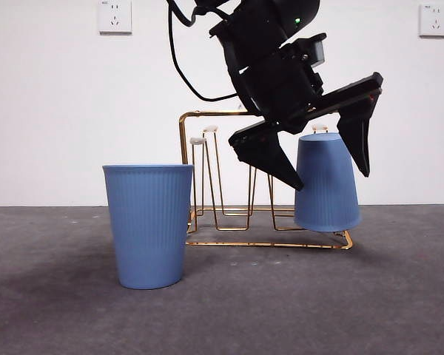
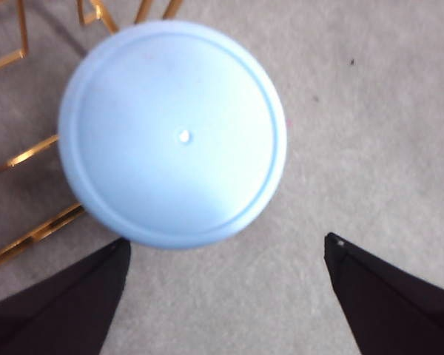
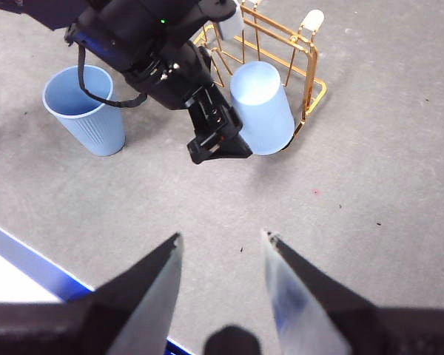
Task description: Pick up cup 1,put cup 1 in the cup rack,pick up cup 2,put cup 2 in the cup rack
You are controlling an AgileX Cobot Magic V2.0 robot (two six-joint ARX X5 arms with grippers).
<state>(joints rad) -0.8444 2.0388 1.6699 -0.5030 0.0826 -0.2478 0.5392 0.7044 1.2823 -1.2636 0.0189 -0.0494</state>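
Left gripper [image 1: 331, 176] hangs released above an upturned blue cup [image 1: 326, 183] on the gold rack [image 1: 207, 148]; only the right wrist view reveals the upright cup's [image 3: 85, 111] empty interior.

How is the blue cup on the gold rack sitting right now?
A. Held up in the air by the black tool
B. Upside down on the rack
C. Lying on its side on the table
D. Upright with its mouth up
B: the cup sits on the rack with its closed base on top, and the left tool is open around it, not gripping.
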